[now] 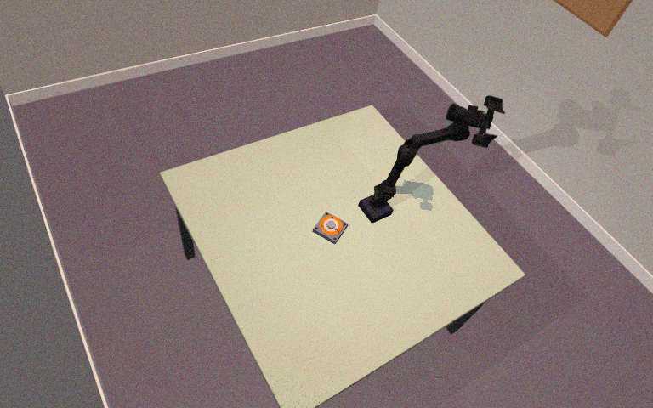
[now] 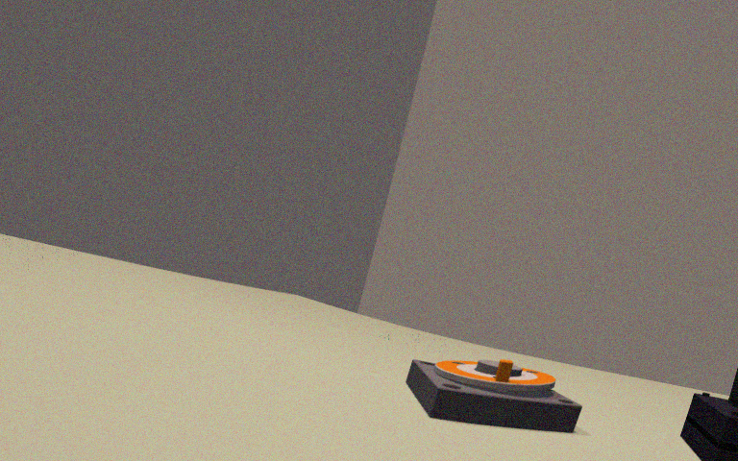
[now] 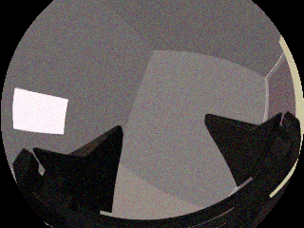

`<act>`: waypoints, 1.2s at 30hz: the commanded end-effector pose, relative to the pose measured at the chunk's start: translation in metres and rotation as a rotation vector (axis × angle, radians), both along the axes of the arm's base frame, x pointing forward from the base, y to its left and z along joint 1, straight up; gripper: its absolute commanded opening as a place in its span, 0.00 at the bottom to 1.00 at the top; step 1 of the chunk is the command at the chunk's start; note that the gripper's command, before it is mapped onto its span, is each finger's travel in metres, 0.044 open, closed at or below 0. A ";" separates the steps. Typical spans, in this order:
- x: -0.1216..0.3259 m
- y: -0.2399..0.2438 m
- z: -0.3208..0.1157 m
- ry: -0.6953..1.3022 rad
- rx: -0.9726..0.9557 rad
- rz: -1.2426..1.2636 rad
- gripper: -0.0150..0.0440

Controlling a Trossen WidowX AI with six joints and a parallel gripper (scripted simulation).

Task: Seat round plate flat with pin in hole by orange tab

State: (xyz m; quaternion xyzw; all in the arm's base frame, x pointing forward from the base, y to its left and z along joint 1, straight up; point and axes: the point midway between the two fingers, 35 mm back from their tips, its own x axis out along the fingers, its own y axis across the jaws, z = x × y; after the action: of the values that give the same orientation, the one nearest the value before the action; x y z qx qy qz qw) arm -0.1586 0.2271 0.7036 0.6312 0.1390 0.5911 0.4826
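Surface (image 1: 298, 308): a pale square top is seen, with the base (image 1: 329, 228) set near its middle, well in from every edge; bare room lies on all sides of it.
Arm mount (image 1: 375, 209): fixed near the base, on the side toward the far right edge.
Arm (image 1: 409, 149): raised and stretched away from the base, out beyond the surface's far right edge (toward the wall).
Tool (image 1: 488, 120): fingers are spread wide, with nothing between them; only wall and floor are seen between the fingers in the wrist view.
Plate (image 2: 492, 376): seated on the post (image 2: 489, 365), its orange ring facing up; it lies flat on the base in the exterior view.
Orange tab (image 2: 504, 370): standing upright on the plate's near side.
Pin and hole: too small to be made out.
Plate relative to tool: well apart, no contact.
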 end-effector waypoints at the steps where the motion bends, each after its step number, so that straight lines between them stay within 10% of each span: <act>1: 0.000 0.001 0.000 -0.011 0.000 -0.007 0.89; 15: 0.057 0.162 -0.090 -0.622 -0.344 -0.418 0.26; 36: 0.341 0.217 -0.326 -0.855 -1.296 -0.567 0.25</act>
State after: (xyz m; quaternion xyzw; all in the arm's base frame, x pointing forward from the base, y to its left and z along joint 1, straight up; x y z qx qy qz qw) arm 0.1484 0.4561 0.4098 -0.0077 0.0511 0.4648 0.8839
